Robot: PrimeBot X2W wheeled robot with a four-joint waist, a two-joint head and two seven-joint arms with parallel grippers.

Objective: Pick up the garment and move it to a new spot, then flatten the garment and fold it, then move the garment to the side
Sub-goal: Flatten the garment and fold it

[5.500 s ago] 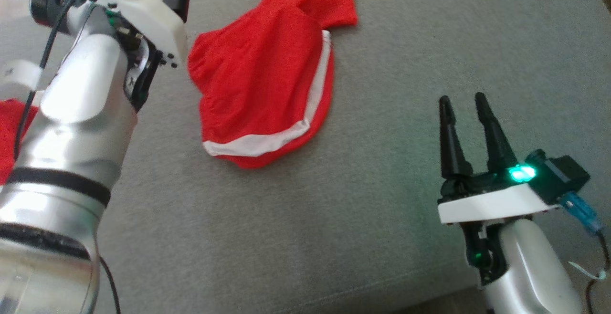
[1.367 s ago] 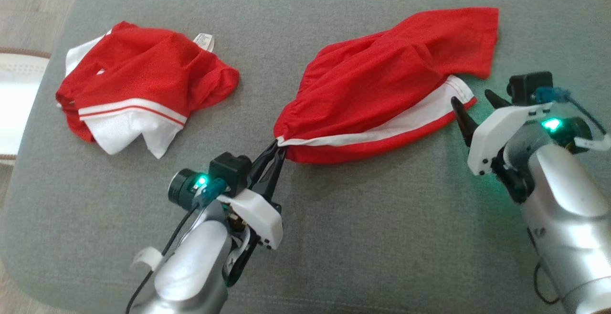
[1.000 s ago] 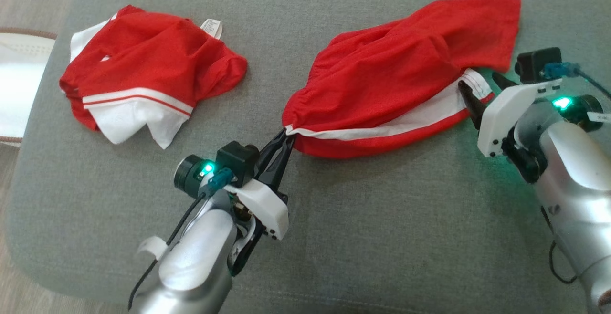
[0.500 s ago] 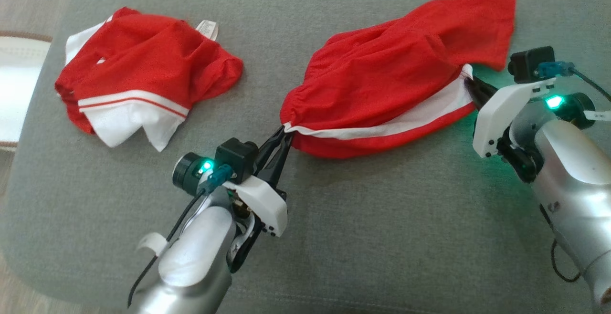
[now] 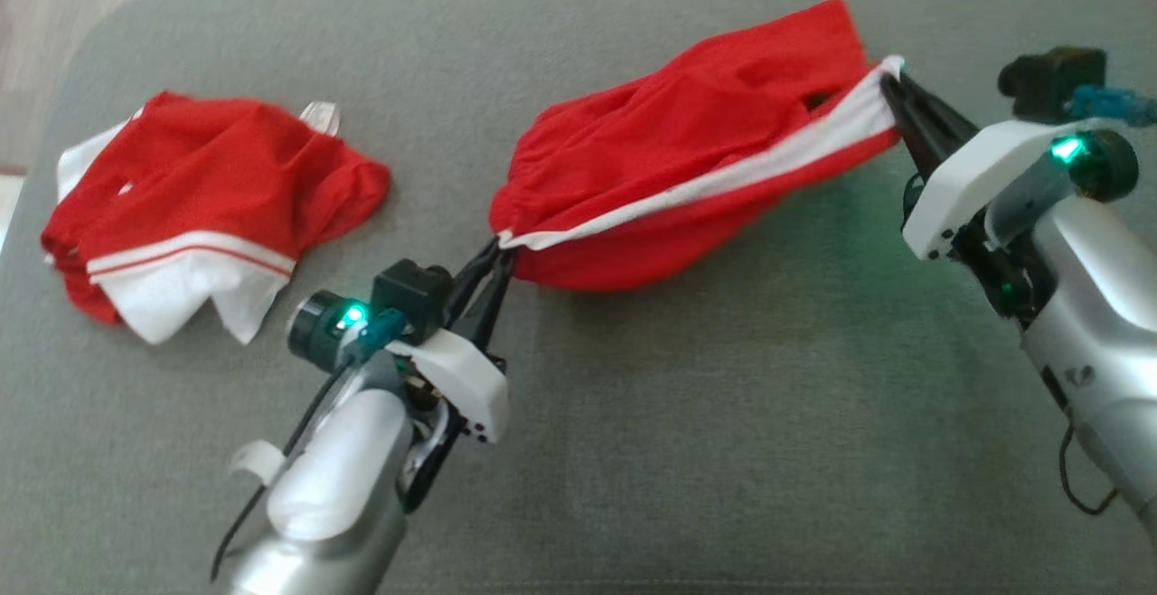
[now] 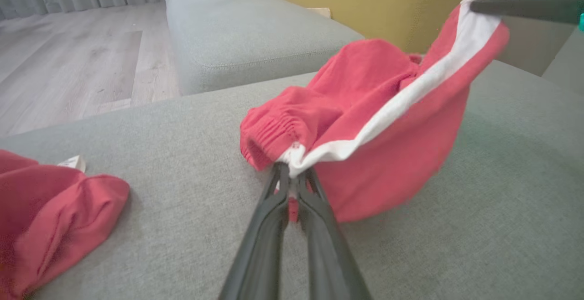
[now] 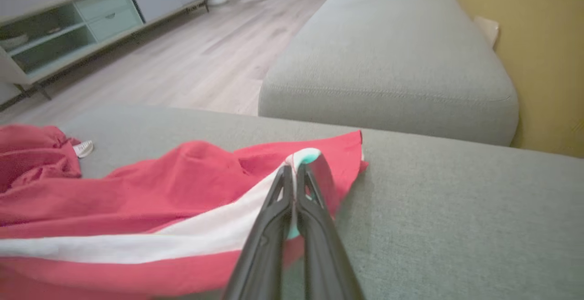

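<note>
Over grey woven cushion point(image 5: 678, 450), crumpled red white-striped shorts point(image 5: 669, 161), ends clamped by left gripper point(image 5: 502, 251) and right gripper point(image 5: 890, 84).

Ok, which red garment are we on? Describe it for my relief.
On the grey cushion are two red, white-trimmed garments. Ours is the garment on the right, stretched between the left gripper and right gripper, each shut on an end of its white stripe. The other garment lies crumpled at the left, untouched.

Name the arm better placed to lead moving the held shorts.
Probably right: the right gripper grips the shorts away from the second garment, which lies on the left gripper's side.
</note>
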